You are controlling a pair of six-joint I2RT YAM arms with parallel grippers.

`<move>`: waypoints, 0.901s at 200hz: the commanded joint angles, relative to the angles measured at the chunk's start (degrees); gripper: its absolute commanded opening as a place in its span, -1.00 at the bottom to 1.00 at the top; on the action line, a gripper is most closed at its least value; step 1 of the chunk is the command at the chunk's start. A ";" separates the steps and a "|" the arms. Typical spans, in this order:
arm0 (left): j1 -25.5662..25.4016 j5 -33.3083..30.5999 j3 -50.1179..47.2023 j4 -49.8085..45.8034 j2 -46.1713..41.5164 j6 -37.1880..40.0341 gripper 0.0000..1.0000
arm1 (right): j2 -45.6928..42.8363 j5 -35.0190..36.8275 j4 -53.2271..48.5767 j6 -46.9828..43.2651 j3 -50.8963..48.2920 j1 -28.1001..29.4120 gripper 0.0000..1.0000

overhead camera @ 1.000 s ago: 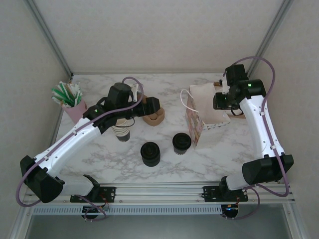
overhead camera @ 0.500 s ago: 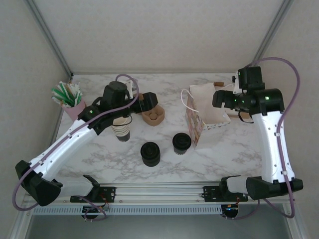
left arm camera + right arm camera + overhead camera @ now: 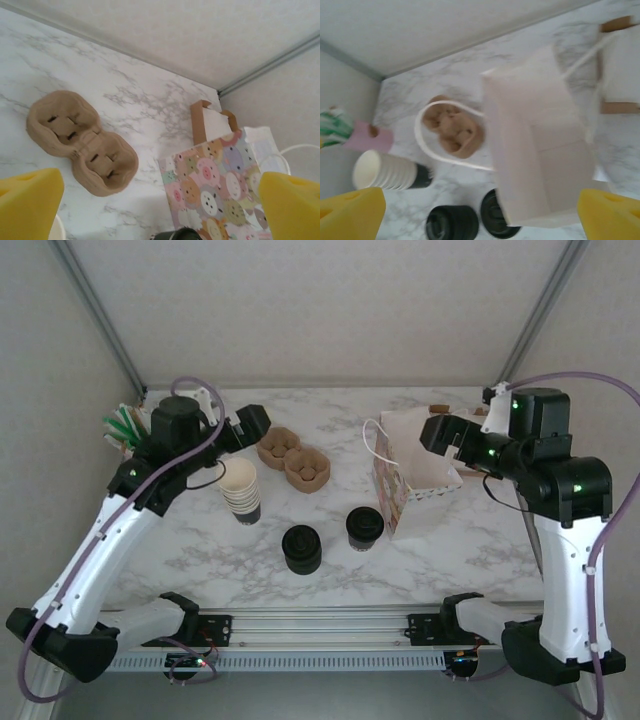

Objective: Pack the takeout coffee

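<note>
On white marble table [image 3: 450, 540], pale walls on three sides, metal posts in the far corners. Coffee cup [image 3: 364, 527] upright near the middle, just beside the picture bag [image 3: 405, 480], at its 7 o'clock. Left gripper [image 3: 250, 423] spread wide, empty, up at 10 o'clock. Right gripper [image 3: 437, 432] spread wide, empty, over the bag at 2 o'clock.

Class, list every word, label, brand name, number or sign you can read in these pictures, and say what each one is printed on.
No readable text in any view.
Paper bag: printed with cartoon animal faces, no words.
Lidded coffee cup, stack of black lids, stacked paper cups, pulp cup carrier: no lettering can be made out.
</note>
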 commanded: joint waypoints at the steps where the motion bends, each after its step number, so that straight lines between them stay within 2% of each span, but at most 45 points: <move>1: 5.17 7.99 2.53 0.30 2.78 1.96 0.99 | 2.86 -1.26 1.88 1.51 3.64 7.35 0.98; 28: 11.74 14.57 3.00 3.35 6.91 1.70 0.99 | 9.11 5.45 1.11 0.48 9.85 18.03 0.97; 56: 16.50 19.33 3.56 7.37 12.39 0.29 0.99 | 17.74 9.13 -1.40 -1.20 17.80 25.19 0.98; 93: 18.62 20.25 5.10 11.97 20.40 -1.15 0.99 | 30.09 13.42 -5.68 -3.68 29.77 33.66 0.98; 122: 18.52 20.82 7.28 14.66 27.15 -2.65 0.99 | 39.08 16.39 -8.55 -5.76 37.11 37.02 0.98; 180: 16.77 20.66 16.34 14.99 41.09 -3.40 0.99 | 50.53 25.22 -9.27 -8.21 40.78 37.17 0.98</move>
